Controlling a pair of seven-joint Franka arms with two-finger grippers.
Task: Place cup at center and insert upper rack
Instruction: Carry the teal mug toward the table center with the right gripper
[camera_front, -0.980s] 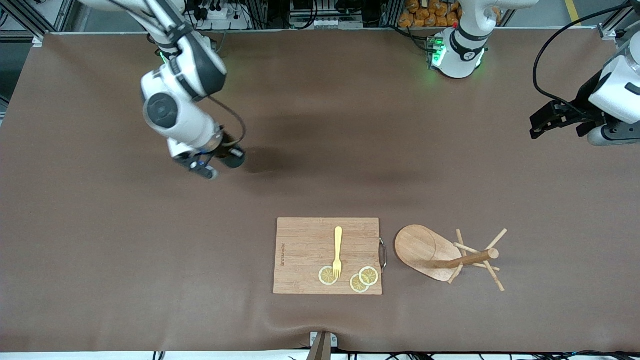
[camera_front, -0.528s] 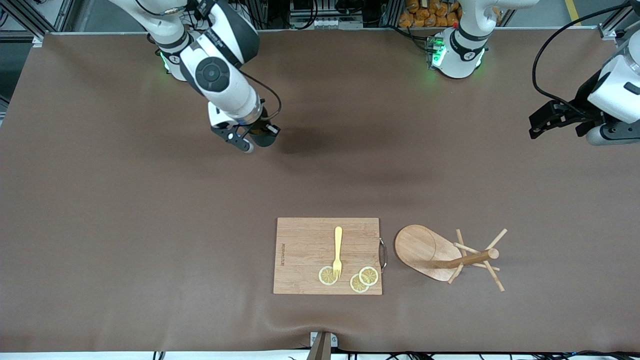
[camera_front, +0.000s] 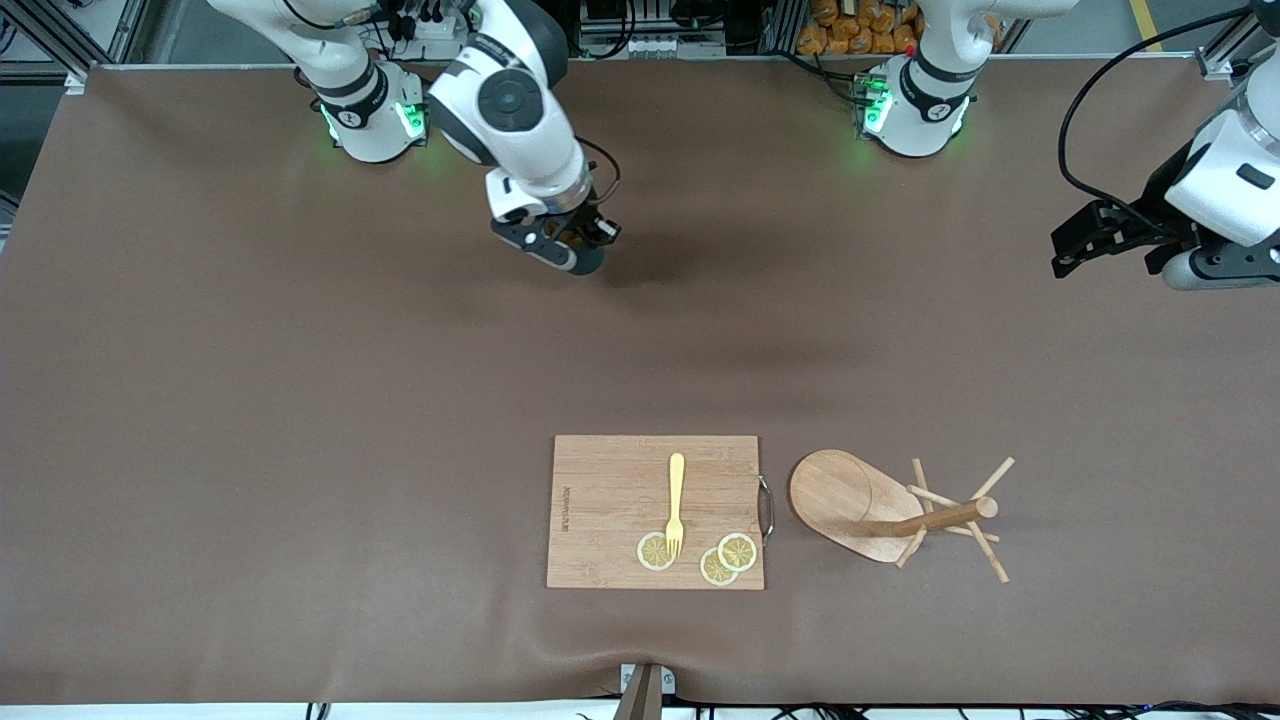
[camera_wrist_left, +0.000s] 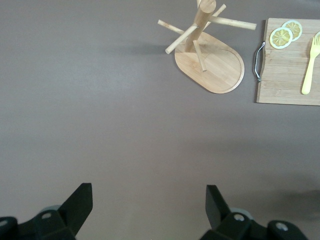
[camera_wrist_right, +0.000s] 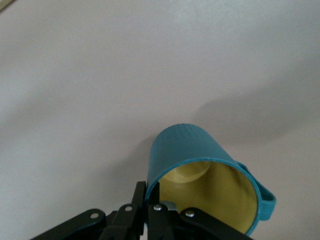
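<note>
- Both arms: glossy white rounded shells, dark grey or black bands at the joints.
- Bases: white, round, each with a black ring and a green light glowing at the side.
- Right arm: large dark grey disc on one joint cover; thin black cable looping down near the wrist.
- Right hand (camera_front: 572, 243): black, small silver screws along the finger mounts.
- Left arm: thick black cable arcing over it.
- Left hand (camera_front: 1075, 240): black, angular fingers (camera_wrist_left: 80, 204) with silver screw heads.

Even, bright overhead light. Soft shadows fall on the table (camera_front: 200, 400). The right wrist view looks washed-out and slightly soft.
</note>
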